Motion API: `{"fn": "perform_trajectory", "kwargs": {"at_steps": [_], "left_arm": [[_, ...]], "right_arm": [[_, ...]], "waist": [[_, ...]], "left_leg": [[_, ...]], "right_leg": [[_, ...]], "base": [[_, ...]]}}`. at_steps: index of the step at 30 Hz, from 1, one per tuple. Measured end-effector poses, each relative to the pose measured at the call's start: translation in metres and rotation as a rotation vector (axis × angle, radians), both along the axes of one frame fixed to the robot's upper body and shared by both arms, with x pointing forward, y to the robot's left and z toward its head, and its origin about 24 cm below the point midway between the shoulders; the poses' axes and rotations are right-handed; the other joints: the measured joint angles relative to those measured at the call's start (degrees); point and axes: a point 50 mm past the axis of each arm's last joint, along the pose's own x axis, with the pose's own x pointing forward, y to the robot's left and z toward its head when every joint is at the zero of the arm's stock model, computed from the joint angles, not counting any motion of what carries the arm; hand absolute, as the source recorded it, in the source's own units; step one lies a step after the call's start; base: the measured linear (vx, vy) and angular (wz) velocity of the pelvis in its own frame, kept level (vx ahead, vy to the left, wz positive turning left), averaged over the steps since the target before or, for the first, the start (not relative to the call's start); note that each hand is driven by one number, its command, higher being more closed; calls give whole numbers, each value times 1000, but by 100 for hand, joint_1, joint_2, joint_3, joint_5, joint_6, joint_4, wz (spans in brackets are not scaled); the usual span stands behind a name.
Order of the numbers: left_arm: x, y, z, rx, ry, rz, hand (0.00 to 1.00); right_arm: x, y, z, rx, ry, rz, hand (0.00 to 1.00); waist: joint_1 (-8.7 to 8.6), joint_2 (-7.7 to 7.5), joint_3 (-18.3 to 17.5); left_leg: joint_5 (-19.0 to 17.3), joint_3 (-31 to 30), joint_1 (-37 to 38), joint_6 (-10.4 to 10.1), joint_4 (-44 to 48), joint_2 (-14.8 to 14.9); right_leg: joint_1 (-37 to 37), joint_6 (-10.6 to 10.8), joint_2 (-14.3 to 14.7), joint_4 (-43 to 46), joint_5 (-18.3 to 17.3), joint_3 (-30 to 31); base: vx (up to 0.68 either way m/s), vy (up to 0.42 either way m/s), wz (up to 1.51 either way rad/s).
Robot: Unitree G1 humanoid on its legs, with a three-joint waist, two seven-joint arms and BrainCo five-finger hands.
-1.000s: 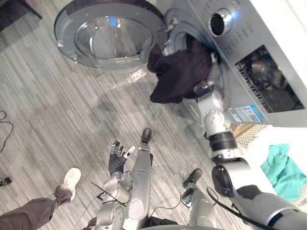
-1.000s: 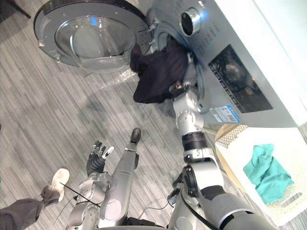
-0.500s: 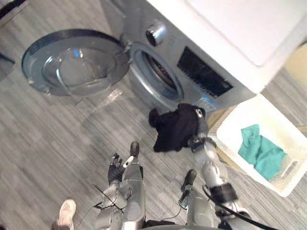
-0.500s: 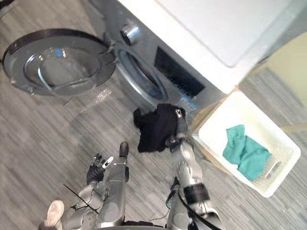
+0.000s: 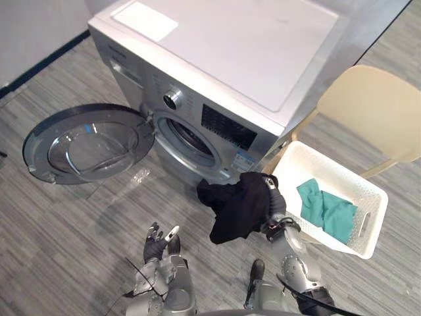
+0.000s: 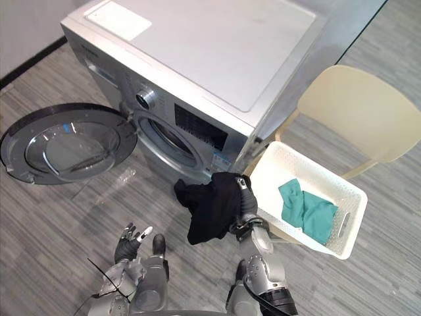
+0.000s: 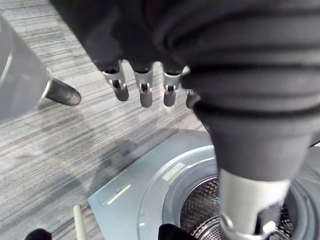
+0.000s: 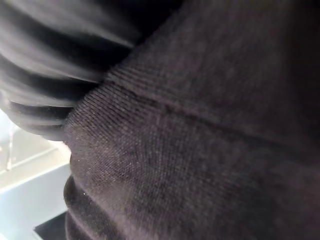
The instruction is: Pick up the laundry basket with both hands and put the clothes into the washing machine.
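Right hand (image 5: 276, 207) raised in front of washer, black garment (image 5: 238, 205) draped over it and hanging loose. Fingers buried in cloth, can't tell how they sit. Garment is in the air just beside white laundry basket (image 5: 294, 172), below the drum opening (image 5: 189, 139), not inside. Teal clothes (image 5: 325, 209) lying in basket. Basket is next to the washing machine (image 5: 223, 59), beige chair (image 5: 368, 105) behind it. Round door (image 5: 85, 145) swung wide open. Left hand (image 5: 154, 247) low by floor, fingers spread, holding nothing.
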Motion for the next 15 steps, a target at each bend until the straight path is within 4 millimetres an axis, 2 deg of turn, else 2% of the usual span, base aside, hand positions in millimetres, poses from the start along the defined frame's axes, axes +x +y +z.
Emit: {"fn": "perform_trajectory", "kwargs": {"at_steps": [1,3,4,5,6,8,9,10,11,13,15], "left_arm": [[-2,2,-1,2,5,7,0],[-6,4,-6,17,36,-7,0],[-6,4,-7,17,44,-11,0],[-9,5,-9,21,53,-10,0],[-9,4,-9,20,55,-10,0],[-17,9,-12,23,78,16,0],[-18,8,-13,16,78,21,0],[-17,4,-13,1,73,21,0],[-16,0,-13,-10,71,21,0],[-15,-7,-13,-36,65,16,0],[-15,-8,-12,-44,57,13,0]], "right_arm": [[-1,0,-1,2,6,2,100],[-8,1,-7,16,23,9,100],[-11,1,-10,17,34,12,100],[-17,5,-14,24,54,24,100],[-18,7,-15,24,58,36,100],[-22,17,-14,41,55,68,100],[-27,21,-9,60,32,78,100],[-31,21,-4,67,10,83,100],[-32,20,-3,68,0,88,100],[-35,20,-2,71,-3,91,100],[-39,21,-1,78,-9,94,100]], "waist": [[-27,-2,-23],[-78,3,-40],[-91,-5,-45],[-130,-59,-79],[-125,-63,-87],[-180,-77,-120],[-207,-114,-153],[-225,-99,-257],[-239,-97,-350],[-292,24,-493],[-346,59,-532]], "left_leg": [[-71,-7,5,29,118,0],[-440,19,130,98,519,-14],[-478,87,249,104,507,-13],[-477,205,558,107,280,-64],[-474,260,717,112,131,-99],[-391,531,1033,233,-188,-121],[-369,635,1211,262,-344,-159],[-367,638,1227,264,-401,-256],[-361,640,1205,258,-406,-296],[-252,680,1205,248,-562,-349],[-191,681,1189,246,-591,-367]], "right_leg": [[15,-31,-9,69,-45,31],[20,-278,-73,595,-94,197],[-184,-409,-107,1042,4,264],[-444,-587,-163,1559,342,251],[-470,-550,-163,1617,453,245],[-621,-228,-32,2235,178,246],[-695,-193,189,2812,-303,247],[-739,-327,365,2881,-586,252],[-738,-297,359,2796,-628,305],[-624,-279,502,2325,-797,580],[-346,-399,524,1754,-1030,588]], "base": [[0,54,-13],[4,84,-30],[-36,147,-51],[-44,139,-56],[-50,165,-76],[-44,43,-63],[-21,-69,-37],[35,-77,-28],[66,-12,-30],[68,8,-31],[65,-87,-6]]}}
